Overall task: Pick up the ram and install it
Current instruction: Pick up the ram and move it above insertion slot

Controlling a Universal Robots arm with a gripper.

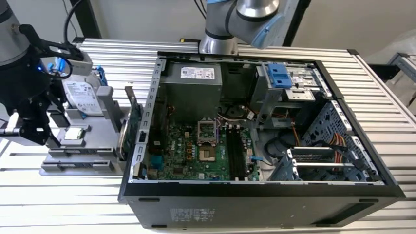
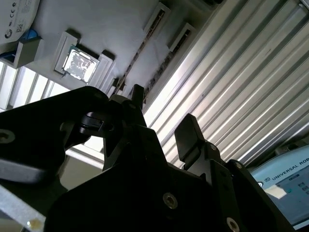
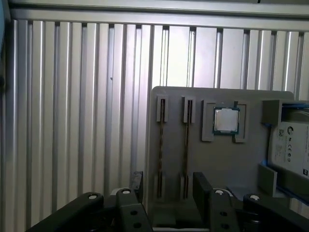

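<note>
Ribbed metal counter (image 1: 65, 204). Exterior view's left: pincer (image 3: 169, 180) hovers empty, fingers (image 3: 200, 186) apart, above grey holder (image 3: 222, 164); ram (image 3: 186, 140) stands edge-up there beside second stick (image 3: 161, 140). Likely risk: skewed descent catches both sticks or knocks the holder. Open computer case (image 1: 260, 200) right.

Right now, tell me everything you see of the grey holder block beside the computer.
The grey holder block looks like matte plastic and lies flat on the ribbed metal table. Two long narrow slots each hold a thin stick on edge, a square pocket holds a silver chip, and a labelled hard drive sits at one end.
</note>
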